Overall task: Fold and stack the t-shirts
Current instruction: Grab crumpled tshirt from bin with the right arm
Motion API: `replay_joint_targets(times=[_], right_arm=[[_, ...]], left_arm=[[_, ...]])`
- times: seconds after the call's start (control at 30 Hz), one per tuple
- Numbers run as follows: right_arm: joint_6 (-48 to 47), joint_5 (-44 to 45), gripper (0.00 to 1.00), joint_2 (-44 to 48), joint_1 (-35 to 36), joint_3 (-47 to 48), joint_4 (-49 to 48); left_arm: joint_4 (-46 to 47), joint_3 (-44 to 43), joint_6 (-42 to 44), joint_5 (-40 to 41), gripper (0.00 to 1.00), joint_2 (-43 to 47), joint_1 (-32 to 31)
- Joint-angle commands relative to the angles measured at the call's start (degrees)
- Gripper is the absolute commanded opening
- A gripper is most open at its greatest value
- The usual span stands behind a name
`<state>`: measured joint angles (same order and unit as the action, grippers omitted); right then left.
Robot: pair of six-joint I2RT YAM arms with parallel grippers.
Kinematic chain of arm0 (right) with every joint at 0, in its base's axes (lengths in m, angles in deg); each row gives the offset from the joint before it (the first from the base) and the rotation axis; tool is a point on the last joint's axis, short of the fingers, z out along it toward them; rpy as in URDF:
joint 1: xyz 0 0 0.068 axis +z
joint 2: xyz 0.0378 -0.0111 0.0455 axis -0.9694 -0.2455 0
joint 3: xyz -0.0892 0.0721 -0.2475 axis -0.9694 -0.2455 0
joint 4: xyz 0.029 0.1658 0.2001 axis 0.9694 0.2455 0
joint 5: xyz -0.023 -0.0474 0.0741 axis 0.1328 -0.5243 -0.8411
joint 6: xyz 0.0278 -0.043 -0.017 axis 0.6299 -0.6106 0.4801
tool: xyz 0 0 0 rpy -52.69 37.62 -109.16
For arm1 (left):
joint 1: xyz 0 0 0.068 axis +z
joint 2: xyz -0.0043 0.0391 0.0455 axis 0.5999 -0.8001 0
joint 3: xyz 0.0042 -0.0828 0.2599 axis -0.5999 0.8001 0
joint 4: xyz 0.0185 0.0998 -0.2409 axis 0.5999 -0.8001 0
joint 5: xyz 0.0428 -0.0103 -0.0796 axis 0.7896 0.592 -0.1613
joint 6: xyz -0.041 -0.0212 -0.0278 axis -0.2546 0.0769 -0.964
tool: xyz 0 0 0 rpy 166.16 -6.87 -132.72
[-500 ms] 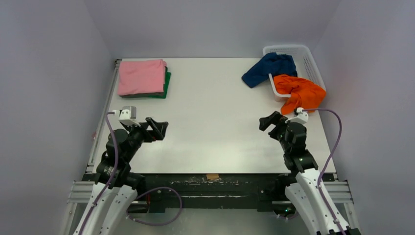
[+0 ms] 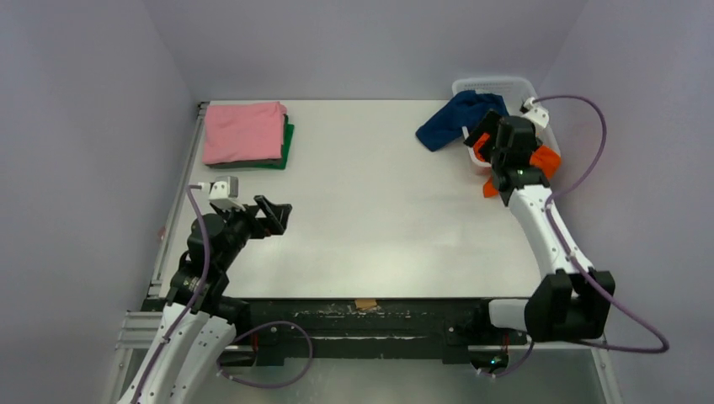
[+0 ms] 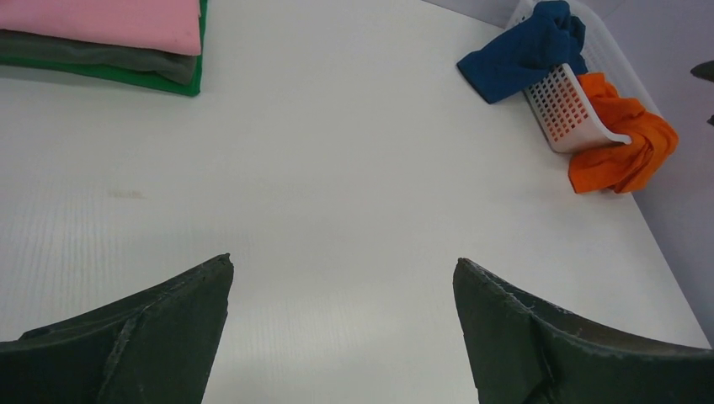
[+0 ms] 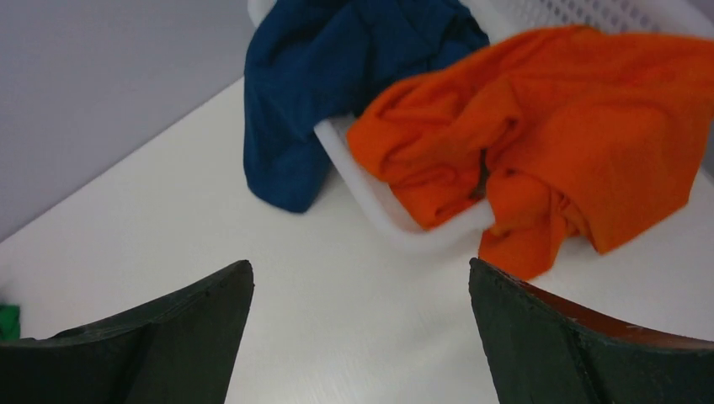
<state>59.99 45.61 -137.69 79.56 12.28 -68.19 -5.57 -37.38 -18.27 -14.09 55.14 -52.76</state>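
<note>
A: While we look down from above, where do we find the t-shirts?

B: We find three of them folded at the far left corner of the table point(image 2: 370, 219). The pink t-shirt point(image 2: 244, 131) lies flat on top of the dark grey t-shirt and the green t-shirt point(image 2: 287, 147), whose edge shows along the right and near sides of the pile.

A: And the other two?

B: We see them at the far right, at the white mesh basket point(image 2: 505, 84). The navy t-shirt point(image 2: 455, 119) hangs over the basket's left rim and spills crumpled onto the table. The orange t-shirt point(image 4: 572, 126) is bunched up, partly inside the basket and partly draped over the near rim down to the table top. At the rim the two lie just beside each other.

A: How do we read the right gripper point(image 4: 360, 268)?

B: We see its jaws spread wide with nothing between them. The arm is stretched far out along the right side of the table, and the gripper hovers just in front of the basket, facing the orange cloth. In its own wrist view the fingertips are apart from both shirts.

A: And the left gripper point(image 3: 343, 265)?

B: We read it as spread wide too, holding nothing. It hangs over the near left part of the table, well apart from the folded three, and we see only bare white surface between its dark fingers point(image 3: 151, 337).
</note>
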Motion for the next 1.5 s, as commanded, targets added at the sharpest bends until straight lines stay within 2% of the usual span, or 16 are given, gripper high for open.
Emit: replay_joint_targets(times=[0.0,0.13,0.27,0.37,0.47,0.57,0.7,0.73,0.77,0.83,0.9,1.07,1.27,1.37,1.4,1.47], right_arm=[[-5.0,-0.3,0.98,-14.0,-3.4,16.2,0.2],[-7.6,-0.7,0.94,-27.5,-5.8,32.0,8.6],[-13.4,-2.5,0.93,-35.6,-8.7,41.4,16.2],[-17.7,-2.1,0.93,-40.1,-10.1,44.4,20.7],[-20.2,-3.5,0.92,-43.5,-11.3,45.2,21.4],[-20.9,-5.1,0.86,-47.9,-11.9,47.2,20.6],[-20.8,-7.6,0.74,-51.8,-12.1,49.5,20.6],[-20.4,-7.9,0.66,-52.4,-12.1,50.0,20.8],[-20.0,-8.4,0.51,-52.5,-12.3,50.1,20.8],[-19.0,-9.3,0.17,-50.9,-12.3,49.2,19.5],[-17.5,-10.1,0.02,-46.7,-12.2,47.3,16.7],[-15.3,-11.7,0.00,-31.8,-12.1,45.3,12.8],[-15.1,-30.3,0.00,-18.4,-10.1,47.5,13.3],[-16.7,-36.4,0.00,-13.9,-4.7,49.9,14.6],[-17.2,-37.1,0.00,-13.0,-0.1,50.9,15.0],[-16.9,-42.2,0.00,-12.1,4.7,52.4,14.4]], left_arm=[[3.7,-1.9,1.5,1.2,1.00,-2.3,-0.1],[3.5,-2.1,2.3,3.5,1.00,-3.5,-0.1],[2.9,-2.2,2.8,4.6,1.00,-4.4,-0.1],[3.9,-2.1,2.9,4.3,1.00,-5.4,-0.1],[4.4,-2.2,3.0,4.1,1.00,-6.7,-0.1],[4.7,-2.5,3.0,3.9,1.00,-8.0,-0.1],[4.0,-2.8,2.9,4.0,1.00,-8.4,-0.1],[3.9,-2.8,2.9,4.3,1.00,-8.3,-0.1],[3.8,-2.8,2.8,4.3,1.00,-8.2,-0.1],[3.5,-2.9,2.7,4.4,1.00,-7.8,-0.1],[3.1,-3.1,2.4,4.7,1.00,-7.3,-0.1],[2.4,-3.1,1.4,4.2,1.00,-6.1,-0.1],[0.9,-2.7,-0.4,3.2,1.00,-3.8,-0.1],[-0.9,-2.8,-1.4,3.2,1.00,-2.1,-0.1],[-1.6,-2.9,-1.8,3.1,1.00,-1.5,-0.1],[-3.0,-3.1,-2.7,3.5,1.00,-0.3,-0.1]])
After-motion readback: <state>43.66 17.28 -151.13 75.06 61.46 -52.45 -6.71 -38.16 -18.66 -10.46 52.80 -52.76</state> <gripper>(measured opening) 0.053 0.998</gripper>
